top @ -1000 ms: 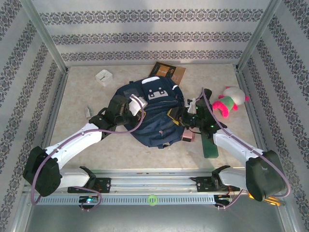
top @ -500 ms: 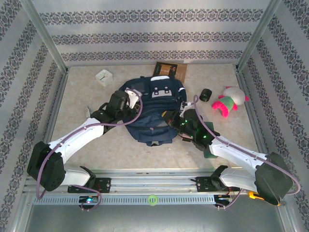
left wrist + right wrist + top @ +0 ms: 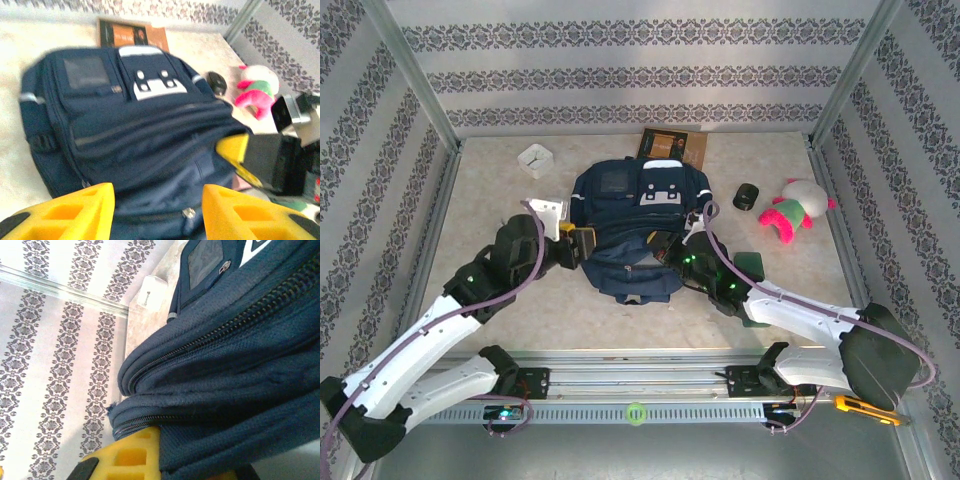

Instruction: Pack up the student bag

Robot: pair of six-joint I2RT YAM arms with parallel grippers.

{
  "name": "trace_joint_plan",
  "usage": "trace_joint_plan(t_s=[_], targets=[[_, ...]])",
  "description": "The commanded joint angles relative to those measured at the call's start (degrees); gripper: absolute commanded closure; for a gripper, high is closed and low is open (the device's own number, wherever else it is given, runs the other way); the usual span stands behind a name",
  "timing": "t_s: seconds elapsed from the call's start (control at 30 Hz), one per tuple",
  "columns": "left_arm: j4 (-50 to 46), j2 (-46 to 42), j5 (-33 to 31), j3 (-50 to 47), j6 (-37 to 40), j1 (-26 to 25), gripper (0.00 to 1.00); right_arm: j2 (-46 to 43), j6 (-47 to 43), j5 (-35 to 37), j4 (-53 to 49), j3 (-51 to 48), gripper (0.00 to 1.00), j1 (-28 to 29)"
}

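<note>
book (image 3: 672,148): near edge hidden under bag (image 3: 638,225)
green item (image 3: 753,264): partly behind right arm (image 3: 790,305)
left fingers (image 3: 75,215): cut by bottom edge
bag: blurred, left wrist view

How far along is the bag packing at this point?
Done: nothing clearly; the student bag lies flat, contents hidden. In hand: right gripper pinches its edge; left gripper is open, holding nothing. Left: plush toy, book, black cylinder and white box sit outside.
</note>
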Motion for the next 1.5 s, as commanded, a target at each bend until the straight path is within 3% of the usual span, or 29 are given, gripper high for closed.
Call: trace_joint_plan(t_s=[0.0, 0.27, 0.5, 0.83, 0.87, 0.97, 1.47], targets=[[-4.8, 3.3, 0.0, -4.0, -11.8, -5.2, 0.52, 0.3, -1.4, 1.4, 5.9, 3.4, 1.0, 0.7], [3.9, 17.6, -4.8, -2.1, -15.6, -15.0, 0.51, 1.3, -1.4, 0.2, 6.5, 4.0, 1.0, 1.0], [9.2, 23.2, -8.4, -1.5, -17.1, -15.9, 0.57, 1.7, -1.2, -1.3, 7.0, 4.5, 1.0, 1.1], [14.3, 27.1, -8.6, 0.1, -16.8, -15.9, 0.58, 4.0, -1.2, -3.4, 7.6, 6.3, 1.0, 1.7], [13.7, 28.1, -9.2, 0.5, -16.5, -15.9, 0.67, 4.2, -1.1, -3.5, 7.9, 6.6, 1.0, 1.9], [12.4, 27.9, -9.9, 0.3, -16.8, -15.9, 0.77, 4.0, -1.8, -3.4, 7.7, 6.6, 1.0, 1.7], [11.0, 20.2, -13.9, -4.3, -20.5, -14.3, 1.0, 1.0, -3.9, -3.9, 5.4, 4.6, 1.0, 1.1]])
